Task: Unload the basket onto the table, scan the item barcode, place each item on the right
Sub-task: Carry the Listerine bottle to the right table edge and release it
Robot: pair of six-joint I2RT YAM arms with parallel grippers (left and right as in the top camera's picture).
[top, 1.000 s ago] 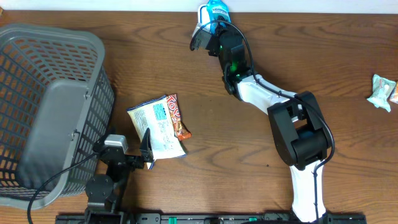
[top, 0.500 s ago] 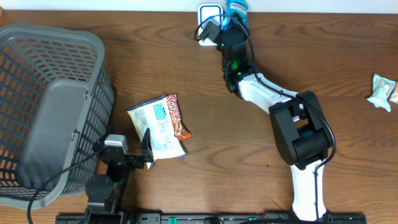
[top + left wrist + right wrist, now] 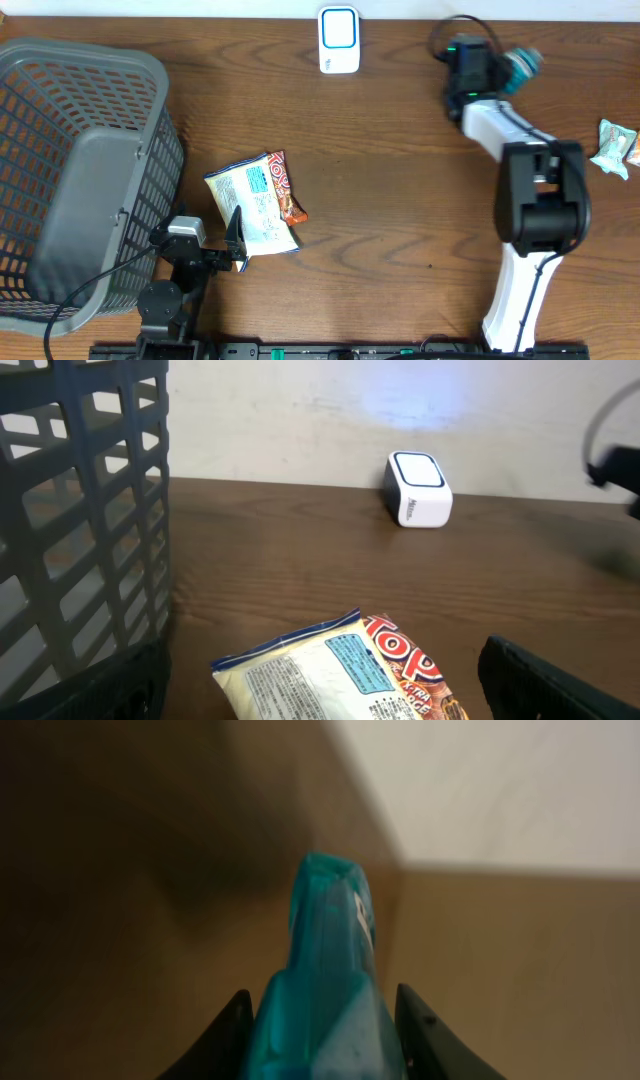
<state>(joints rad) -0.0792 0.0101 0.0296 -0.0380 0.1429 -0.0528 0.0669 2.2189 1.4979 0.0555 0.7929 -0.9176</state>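
Since the earlier frame the right gripper has been swung off the scanner toward the table's far right, the teal packet clamped between narrowly set jaws. The packet is carried lengthwise beyond the fingertips, pointing away from the scanner, which lies well to its left. The left gripper is seen wide open and empty beside the snack packet, farther from the scanner.

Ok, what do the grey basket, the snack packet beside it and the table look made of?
Basket: likely moulded plastic, matte grey; its walls are an even open grid. Snack packet: thin printed plastic film by the look, slightly glossy, wrinkled, with a flat sealed edge. Table: wood or wood-look laminate, brown with visible grain, smooth finish.
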